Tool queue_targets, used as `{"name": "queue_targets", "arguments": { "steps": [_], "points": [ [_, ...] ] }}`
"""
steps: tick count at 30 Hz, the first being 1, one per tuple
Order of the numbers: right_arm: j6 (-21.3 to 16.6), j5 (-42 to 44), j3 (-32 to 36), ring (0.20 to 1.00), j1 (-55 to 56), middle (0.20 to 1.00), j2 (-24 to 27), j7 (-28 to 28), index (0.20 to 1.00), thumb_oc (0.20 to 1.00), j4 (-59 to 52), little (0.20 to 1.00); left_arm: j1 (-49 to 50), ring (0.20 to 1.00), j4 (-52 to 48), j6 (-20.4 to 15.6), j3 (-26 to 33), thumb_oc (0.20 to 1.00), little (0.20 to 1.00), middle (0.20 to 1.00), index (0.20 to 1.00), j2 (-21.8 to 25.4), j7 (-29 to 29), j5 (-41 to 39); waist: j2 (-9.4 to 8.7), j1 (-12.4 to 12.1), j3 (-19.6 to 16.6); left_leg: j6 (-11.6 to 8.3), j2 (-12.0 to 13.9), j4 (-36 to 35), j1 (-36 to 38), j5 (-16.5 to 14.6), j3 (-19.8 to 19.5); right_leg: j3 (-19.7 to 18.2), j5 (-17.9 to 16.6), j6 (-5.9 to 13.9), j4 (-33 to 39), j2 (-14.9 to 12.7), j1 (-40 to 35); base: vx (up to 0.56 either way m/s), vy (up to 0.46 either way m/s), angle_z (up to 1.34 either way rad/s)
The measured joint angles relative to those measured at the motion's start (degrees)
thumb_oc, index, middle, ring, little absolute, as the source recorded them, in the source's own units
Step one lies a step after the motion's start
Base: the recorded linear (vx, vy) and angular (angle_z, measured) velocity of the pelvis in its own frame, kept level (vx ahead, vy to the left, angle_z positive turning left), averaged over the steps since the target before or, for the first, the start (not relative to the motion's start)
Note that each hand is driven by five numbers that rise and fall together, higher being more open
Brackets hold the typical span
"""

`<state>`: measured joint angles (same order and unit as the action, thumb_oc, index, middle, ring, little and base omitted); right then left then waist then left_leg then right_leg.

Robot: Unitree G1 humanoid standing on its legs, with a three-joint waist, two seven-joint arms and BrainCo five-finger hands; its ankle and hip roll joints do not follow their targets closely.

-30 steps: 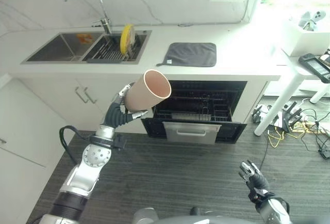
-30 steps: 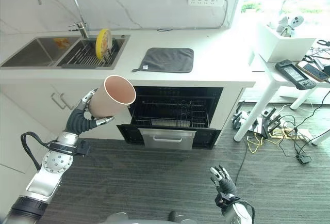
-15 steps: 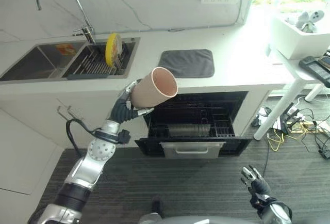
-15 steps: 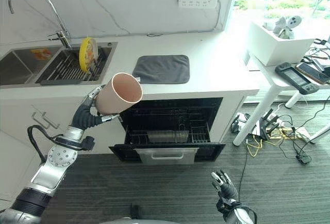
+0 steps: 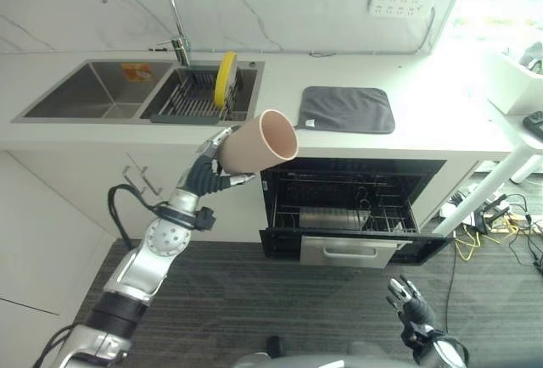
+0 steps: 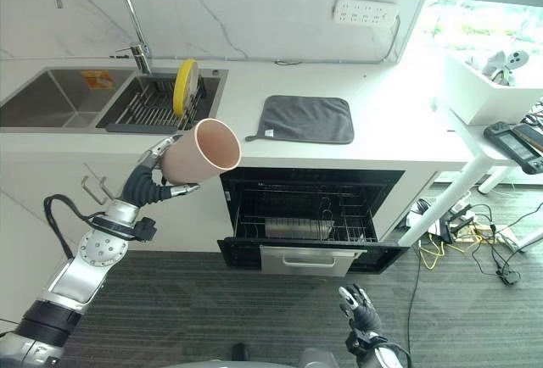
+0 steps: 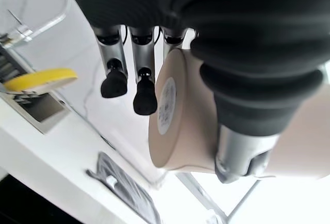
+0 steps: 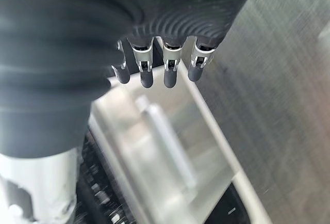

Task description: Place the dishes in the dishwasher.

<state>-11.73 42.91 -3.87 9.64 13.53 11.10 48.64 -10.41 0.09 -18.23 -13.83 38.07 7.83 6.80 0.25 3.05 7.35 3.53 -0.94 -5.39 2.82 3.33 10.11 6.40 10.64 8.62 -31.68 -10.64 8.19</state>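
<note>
Left hand (image 5: 206,175): fingers curled round pink cup (image 5: 259,141), held in air left of open dishwasher (image 5: 352,207).
Right hand (image 5: 409,303): low above floor, fingers relaxed, holding nothing.
Around: yellow plate (image 5: 225,79) upright in sink rack (image 5: 197,101); grey mat (image 5: 346,108) on counter (image 5: 433,131) above dishwasher.

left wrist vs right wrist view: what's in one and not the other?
Left wrist: left hand curled round the pink cup, plus the yellow plate in the sink rack and the grey cloth on the counter. Right wrist: right hand, its fingers relaxed, over the dishwasher's silver drawer handle and the grey floor. Shared: the dark dishwasher opening.
</note>
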Motion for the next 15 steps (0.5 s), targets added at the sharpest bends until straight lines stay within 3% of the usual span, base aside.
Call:
{"name": "queue_targets", "arguments": {
  "steps": [1, 2, 3, 4, 5, 7, 8, 9, 10, 11, 14, 15],
  "points": [
    [-0.01, 0.07, 0.11, 1.000, -0.23, 1.000, 0.12, 0.29, 1.000, 1.000, 2.88, 1.000, -1.05, 0.200, -0.28, 0.56, -0.22, 0.200, 0.200, 0.200, 0.200, -0.14, -0.03, -0.02, -0.30, -0.11, 0.01, 0.00, -0.60, 0.02, -0.18, 0.00, 0.00, 0.30, -1.82, 0.87, 14.20, -2.74, -1.73, 0.08, -0.455, 0.15],
    [0.03, 0.07, -0.06, 1.000, -0.35, 1.000, -0.03, 1.21, 1.000, 1.000, 4.43, 1.000, -1.94, 0.200, -0.34, 2.08, 0.24, 0.200, 0.200, 0.200, 0.200, 0.88, 0.25, -0.25, -0.80, -0.29, -0.13, -0.05, -0.78, 0.08, -0.73, 0.03, -0.09, 0.54, -9.46, 3.85, 31.96, -7.12, -3.44, 0.08, -0.543, 0.09],
    [0.30, -0.06, -0.56, 1.000, -0.34, 1.000, -0.33, 3.02, 1.000, 1.000, 3.81, 1.000, -0.19, 0.200, -0.07, 3.62, 1.26, 0.200, 0.200, 0.200, 0.200, 1.11, 0.86, -0.65, -0.83, -0.41, -0.05, -1.08, -0.03, 0.04, -0.14, -0.13, -0.21, 2.18, -15.96, 4.59, 36.66, -9.38, -4.74, 0.08, -0.560, 0.07],
    [0.79, -0.26, -1.44, 1.000, 0.00, 1.000, -0.46, 3.64, 1.000, 1.000, 2.18, 1.000, 2.05, 0.200, -0.51, 3.83, 2.67, 0.200, 0.200, 0.200, 0.200, 0.31, 1.16, -0.63, -0.85, -0.45, -0.05, -1.69, 1.09, 0.01, 0.67, -0.36, -0.14, 3.85, -17.45, 4.38, 36.62, -8.83, -6.30, 0.05, -0.300, 0.00],
    [1.17, -0.51, -2.68, 1.000, 0.55, 1.000, -0.59, 4.15, 1.000, 1.000, 0.04, 1.000, 4.24, 0.200, -1.32, 4.20, 3.68, 0.200, 0.200, 0.200, 0.200, -0.02, 1.69, -0.65, -0.89, -0.57, -0.04, -2.65, 2.08, 0.01, 1.28, -0.63, -0.13, 4.66, -18.02, 3.60, 36.29, -7.94, -7.86, 0.04, -0.211, -0.03],
    [1.28, -0.80, -3.54, 1.000, 1.41, 1.000, -2.31, 4.98, 1.000, 1.000, -2.71, 1.000, 6.69, 0.200, -2.45, 4.41, 4.72, 0.200, 0.200, 0.200, 0.200, 0.72, 2.12, -0.62, -4.03, -0.99, -0.75, -4.57, 3.02, 0.03, 1.54, -0.73, -0.08, 5.19, -17.87, 3.31, 35.72, -5.47, -11.63, 0.07, -0.306, 0.11],
    [1.61, -0.80, -3.91, 1.000, 1.01, 1.000, -2.49, 4.97, 1.000, 1.000, -2.96, 1.000, 7.25, 0.200, -2.16, 4.47, 5.36, 0.200, 0.200, 0.200, 0.200, 0.06, 2.47, -0.56, -4.82, -1.30, -0.71, -6.21, 4.04, 0.17, 1.54, -0.56, -0.32, 5.53, -16.67, 2.20, 36.78, -4.18, -13.18, 0.07, -0.319, 0.11],
    [2.21, -0.79, -4.03, 1.000, 0.65, 1.000, -1.48, 4.90, 1.000, 1.000, -4.54, 1.000, 9.08, 0.200, -2.73, 4.80, 5.38, 0.200, 0.200, 0.200, 0.200, -1.26, 3.23, -0.60, -3.51, -1.18, -0.70, -7.44, 6.46, 0.37, 1.51, 0.36, -0.29, 5.31, -17.48, 1.49, 36.48, -1.40, -13.09, 0.05, -0.273, 0.03],
    [2.20, -0.75, -3.98, 1.000, 0.76, 1.000, -1.19, 4.96, 1.000, 1.000, -5.69, 1.000, 10.01, 0.200, -3.56, 4.79, 5.16, 0.200, 0.200, 0.200, 0.200, -1.11, 3.20, -0.39, -3.22, -0.95, -0.58, -8.13, 7.33, 0.37, 1.49, 0.78, -0.52, 4.99, -16.27, 0.57, 36.64, -0.33, -13.35, 0.04, -0.237, 0.05],
    [2.43, -0.75, -4.00, 1.000, 0.60, 1.000, 0.01, 4.99, 1.000, 1.000, -6.05, 1.000, 10.20, 0.200, -3.88, 4.74, 4.33, 0.200, 0.200, 0.200, 0.200, -1.63, 3.24, -0.33, -1.43, -0.50, -0.30, -8.97, 10.03, 0.41, 1.97, 1.47, -0.45, 5.55, -15.55, -0.89, 36.63, 2.40, -13.98, 0.05, -0.239, 0.08],
    [2.48, -0.62, -3.97, 1.000, 0.65, 1.000, 2.22, 4.96, 1.000, 1.000, -5.85, 1.000, 9.81, 0.200, -3.91, 4.45, 4.18, 0.200, 0.200, 0.200, 0.200, -1.90, 3.95, -0.42, 0.16, 0.53, -0.22, -8.74, 12.37, 2.08, 2.30, 2.63, -0.01, 6.10, -13.88, -2.76, 36.58, 5.33, -15.49, 0.05, -0.117, 0.05],
    [2.46, -0.64, -3.59, 1.000, 0.21, 1.000, 2.56, 4.72, 1.000, 1.000, -5.86, 1.000, 9.64, 0.200, -3.91, 4.17, 4.20, 0.200, 0.200, 0.200, 0.200, -2.49, 4.70, -0.47, -0.41, 0.68, 0.19, -9.89, 12.60, 7.72, 0.21, 3.42, -0.16, 5.66, -12.02, -3.60, 36.60, 5.20, -15.86, 0.07, 0.037, -0.08]
  ]
}}
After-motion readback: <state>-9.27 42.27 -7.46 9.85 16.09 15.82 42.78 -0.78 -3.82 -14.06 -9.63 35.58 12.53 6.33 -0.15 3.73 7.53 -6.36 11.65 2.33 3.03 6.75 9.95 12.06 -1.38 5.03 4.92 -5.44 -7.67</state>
